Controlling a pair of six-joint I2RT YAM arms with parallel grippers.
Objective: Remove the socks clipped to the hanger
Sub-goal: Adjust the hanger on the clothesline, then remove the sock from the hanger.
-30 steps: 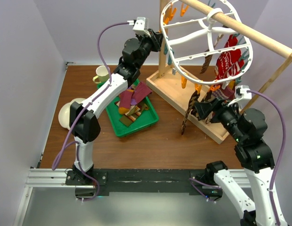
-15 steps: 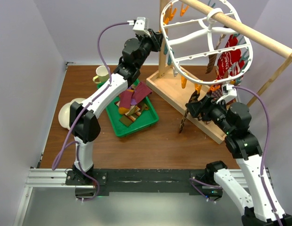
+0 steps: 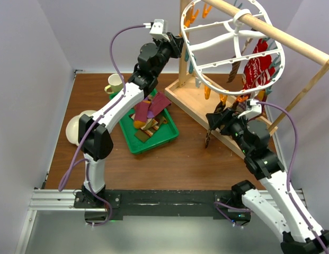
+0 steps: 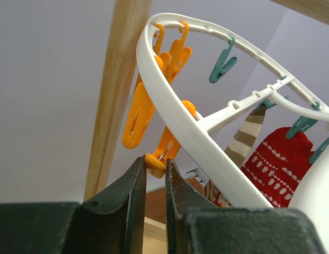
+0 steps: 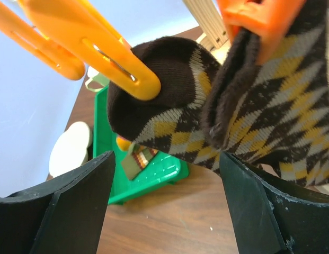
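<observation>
Two arms work at the hanger, which is hooked on a wooden rail above the tabletop. On the left, the left gripper has not moved, its fingers pinching the tip of an orange clip. On the right, the right gripper has swung in, fingers spread either side of the brown argyle sock, seemingly not yet touching it. That sock is still clipped, so closing on it looks next.

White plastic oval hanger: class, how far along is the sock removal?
Done: socks lie in the green plastic tray. In hand: right gripper open around a brown argyle sock; left gripper pinches an orange clip. Left: red patterned sock and tan striped sock hang clipped.
</observation>
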